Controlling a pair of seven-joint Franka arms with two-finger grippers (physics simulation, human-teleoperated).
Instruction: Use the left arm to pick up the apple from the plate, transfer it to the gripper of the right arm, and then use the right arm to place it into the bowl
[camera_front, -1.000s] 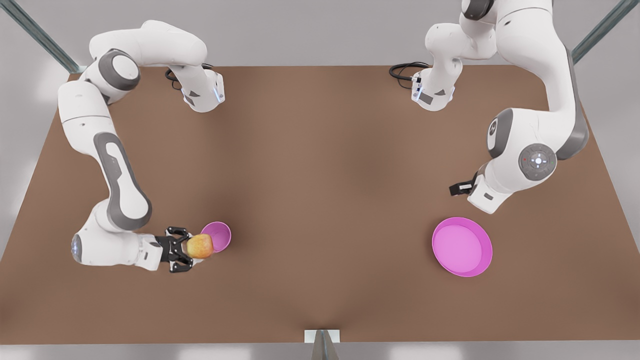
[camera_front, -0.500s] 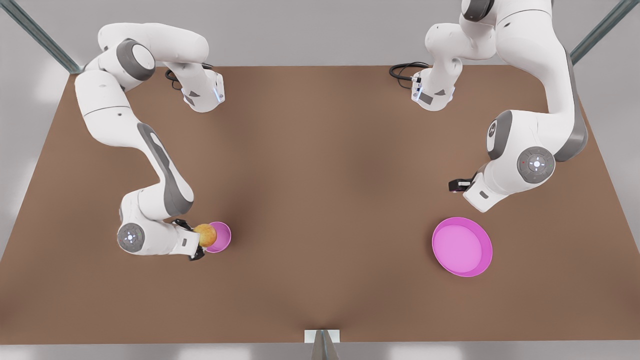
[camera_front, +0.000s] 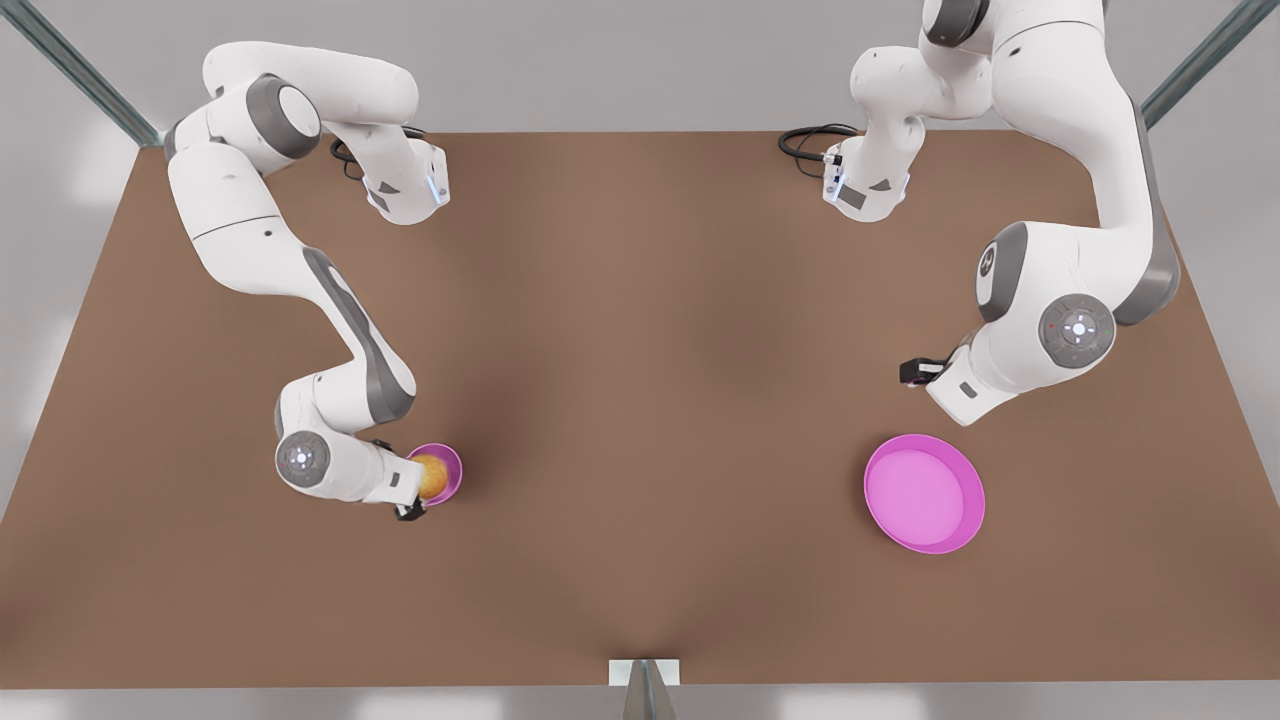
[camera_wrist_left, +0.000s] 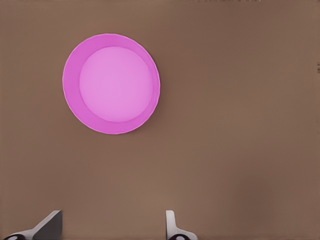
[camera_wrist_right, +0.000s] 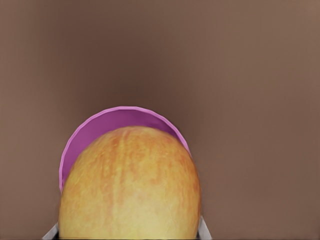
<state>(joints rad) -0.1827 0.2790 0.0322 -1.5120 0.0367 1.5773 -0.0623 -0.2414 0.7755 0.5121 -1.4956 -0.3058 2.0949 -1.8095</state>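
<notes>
Yellow-orange apple (camera_front: 432, 476) with a faint red blush, clamped between the jaws of the right gripper (camera_front: 412, 490), directly over the small pale pink-lilac bowl (camera_front: 448, 467) at the front view's left. In the right wrist view the apple (camera_wrist_right: 131, 186) hides most of the bowl (camera_wrist_right: 107, 129), whose far rim arcs behind it. Left gripper (camera_front: 912, 372), at the front view's right, waiting above the brown tabletop (camera_front: 650, 400) near the wide magenta plate (camera_front: 970, 500), its white fingertips (camera_wrist_left: 171, 225) spread apart with nothing between them. Plate (camera_wrist_left: 72, 90) seen from above in the left wrist view.
</notes>
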